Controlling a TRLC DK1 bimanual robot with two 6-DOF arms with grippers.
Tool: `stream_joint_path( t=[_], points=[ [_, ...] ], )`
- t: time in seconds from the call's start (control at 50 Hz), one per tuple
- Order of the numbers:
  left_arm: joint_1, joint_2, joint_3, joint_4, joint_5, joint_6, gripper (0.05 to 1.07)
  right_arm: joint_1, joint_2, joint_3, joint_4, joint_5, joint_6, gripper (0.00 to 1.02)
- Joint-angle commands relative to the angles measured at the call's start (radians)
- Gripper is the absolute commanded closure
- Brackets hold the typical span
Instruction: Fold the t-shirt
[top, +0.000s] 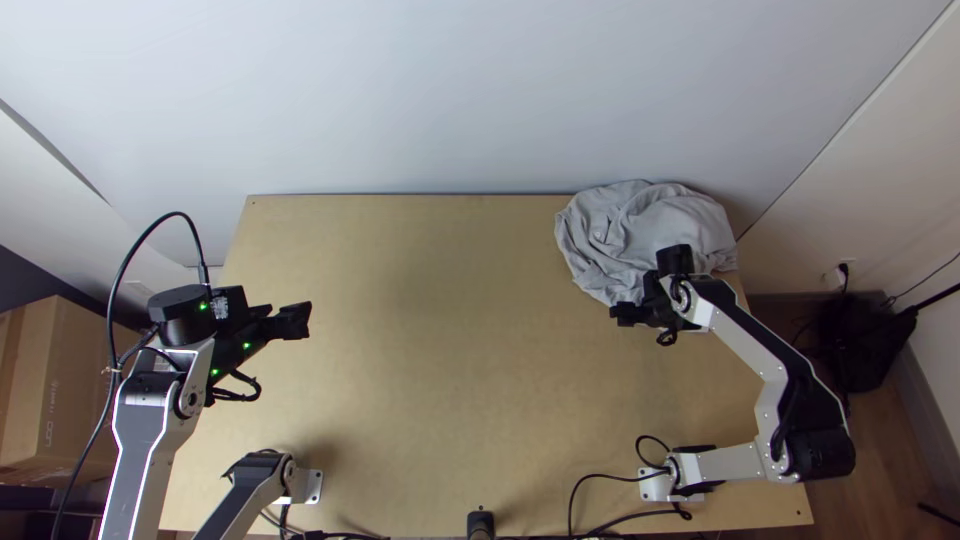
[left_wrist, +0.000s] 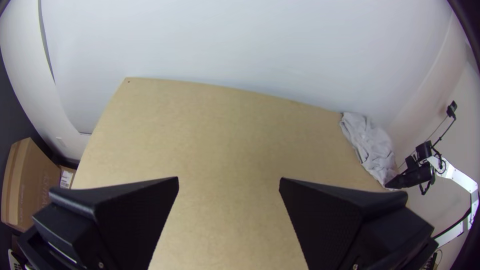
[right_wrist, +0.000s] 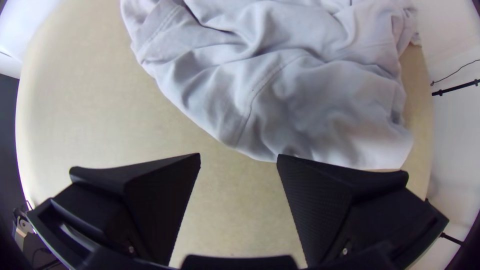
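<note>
T-shirt (top: 640, 225) cloth lay bunched just beside the right gripper (top: 618, 315), at the right of the top view's frame. That gripper's two black fingers (right_wrist: 162, 207) were spread wide, with the table (top: 440, 400) seen between them. In the right wrist view one fingertip overlapped the cloth's edge; whether it touched could not be told. Seams curved across the grey fabric, among loose creases and soft folds.

From there the T-shirt spread into the upper right of the tabletop in the top view, covering the table's corner there. Well apart from it, at the left of the same frame, the left gripper (top: 300, 319) was over the table's left side. Its fingers (left_wrist: 137, 217) were spread as well, with light wood showing through the gap.

Farther out, a pale wall (top: 450, 90) filled the top of the frame behind the table. Black cables (top: 640, 516) ran along the table's lower edge, near the right arm's base (top: 660, 485). A cardboard box (top: 60, 390) stood at the left edge, and wooden floor (top: 890, 440) showed at the lower right.
</note>
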Motion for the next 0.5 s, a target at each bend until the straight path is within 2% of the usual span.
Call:
stream_joint_path(
  t=[0.0, 0.1, 0.18, 0.34, 0.36, 0.44, 0.48],
  points=[
    [0.016, 0.007, 0.029, -0.006, 0.009, 0.013, 0.10, 0.008, 0.058, 0.030, 0.008, 0.008, 0.018, 0.34],
    [0.024, 0.006, 0.032, -0.006, 0.009, 0.022, 0.10, 0.014, 0.099, 0.044, 0.018, 0.008, 0.019, 0.36],
    [0.027, 0.006, 0.032, -0.007, 0.008, 0.033, 0.10, 0.016, 0.115, 0.047, 0.064, 0.008, 0.022, 0.56],
    [0.053, 0.000, 0.030, -0.013, 0.008, 0.050, 0.10, 0.074, 0.142, 0.063, 0.073, 0.010, 0.042, 0.58],
    [0.056, -0.002, 0.030, -0.015, 0.008, 0.055, 0.10, 0.080, 0.147, 0.070, 0.074, 0.017, 0.053, 0.61],
    [0.070, -0.006, 0.029, -0.021, 0.009, 0.062, 0.10, 0.108, 0.161, 0.093, 0.077, 0.051, 0.064, 0.90],
    [0.073, -0.008, 0.027, -0.022, 0.009, 0.068, 0.10, 0.121, 0.164, 0.099, 0.094, 0.059, 0.062, 0.98]
  ],
)
